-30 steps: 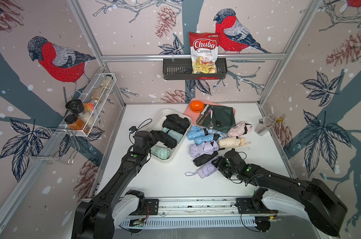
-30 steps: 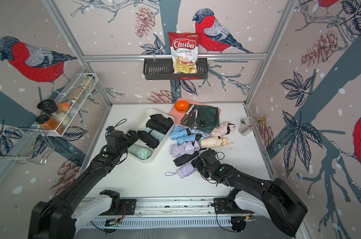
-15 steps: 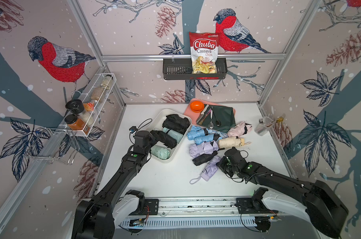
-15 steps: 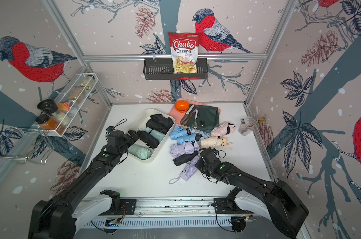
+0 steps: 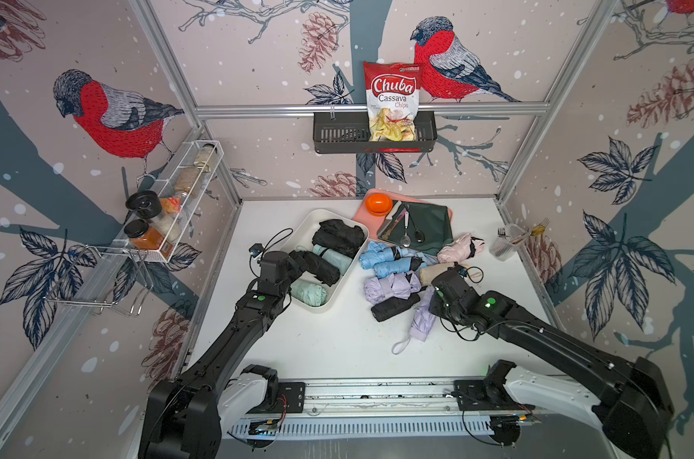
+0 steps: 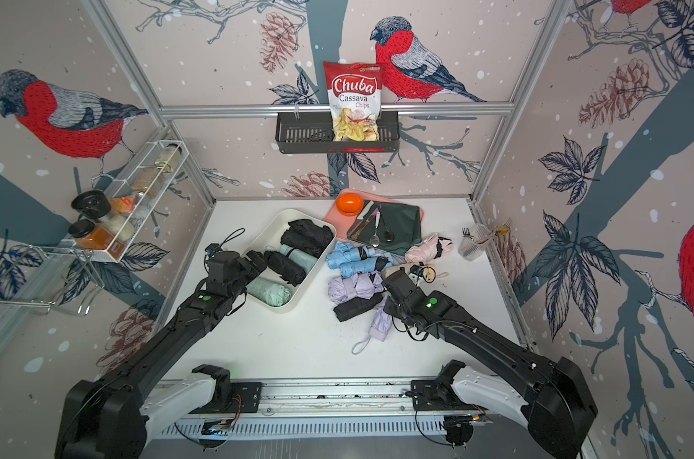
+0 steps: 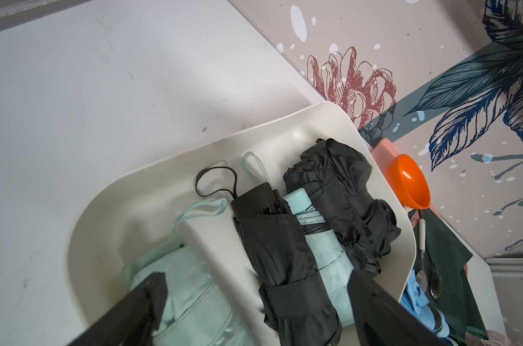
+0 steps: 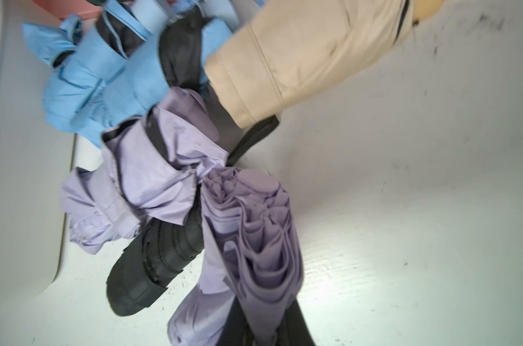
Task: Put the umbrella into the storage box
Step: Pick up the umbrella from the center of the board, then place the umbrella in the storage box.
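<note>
While right tool (image 8: 266, 325) pinches lilac umbrella (image 5: 422, 322), bare table (image 5: 337, 345) (white) borders storage box (image 5: 308, 225).

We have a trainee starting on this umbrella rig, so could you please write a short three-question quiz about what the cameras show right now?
1. Multiple choice: which umbrella does the right gripper hold? A, the black umbrella; B, the lilac umbrella; C, the beige umbrella.
2. True or false: the left gripper is shut on a mint umbrella.
3. Count: how many folded umbrellas lie inside the storage box?

Key
1. B. The jaws are clamped on it beside the pile.
2. False. Its jaws stand open above the storage box and hold nothing.
3. Four.
</note>
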Tool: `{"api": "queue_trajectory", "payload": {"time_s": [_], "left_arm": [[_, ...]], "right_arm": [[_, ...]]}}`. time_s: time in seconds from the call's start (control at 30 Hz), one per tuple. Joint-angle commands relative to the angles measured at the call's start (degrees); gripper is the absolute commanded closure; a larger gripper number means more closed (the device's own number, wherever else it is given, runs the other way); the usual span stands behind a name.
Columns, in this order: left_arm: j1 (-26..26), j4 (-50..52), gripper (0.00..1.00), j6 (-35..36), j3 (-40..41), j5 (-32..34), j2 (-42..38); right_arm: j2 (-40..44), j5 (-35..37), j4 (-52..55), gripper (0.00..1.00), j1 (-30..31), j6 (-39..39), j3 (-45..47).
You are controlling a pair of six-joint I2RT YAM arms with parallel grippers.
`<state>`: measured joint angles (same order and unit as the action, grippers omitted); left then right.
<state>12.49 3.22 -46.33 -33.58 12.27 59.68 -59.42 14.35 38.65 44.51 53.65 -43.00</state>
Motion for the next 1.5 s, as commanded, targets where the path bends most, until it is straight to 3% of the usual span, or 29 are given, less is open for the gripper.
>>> {"api": "queue_trajectory", "payload": {"time_s": [0.0, 0.47, 0.7, 0.93, 1.2, 1.47], "left_arm": [[0.1, -2.0, 0.02, -0.9, 0.5, 0.8, -0.5], [-0.4, -0.4, 0.02, -5.1, 4.2, 7.4, -4.5], [-1.0, -0.1, 0.02, -6.6, 5.2, 9.0, -5.3], [-4.5, -1.5, 0.02, -7.8, 7.0, 7.2, -6.0], [-9.1, -3.5, 0.02, -8.4, 8.7, 2.5, -6.2], [-10.5, -3.4, 0.02, -8.3, 9.3, 2.1, -6.6]], "right_arm": [[-0.4, 3.6, 3.0, 1.00, 0.1, -10.6, -6.1], [-19.6, 2.1, -6.7, 1.00, 3.3, -42.9, -33.4], [-29.8, -3.8, -15.6, 1.00, 5.0, -54.5, -44.0], [-40.5, -4.5, -17.8, 1.00, 8.9, -61.1, -54.9], [-54.0, -4.4, -13.4, 1.00, 13.0, -62.9, -70.7], [-65.7, -3.8, -6.3, 1.00, 15.7, -61.9, -84.9]]}}
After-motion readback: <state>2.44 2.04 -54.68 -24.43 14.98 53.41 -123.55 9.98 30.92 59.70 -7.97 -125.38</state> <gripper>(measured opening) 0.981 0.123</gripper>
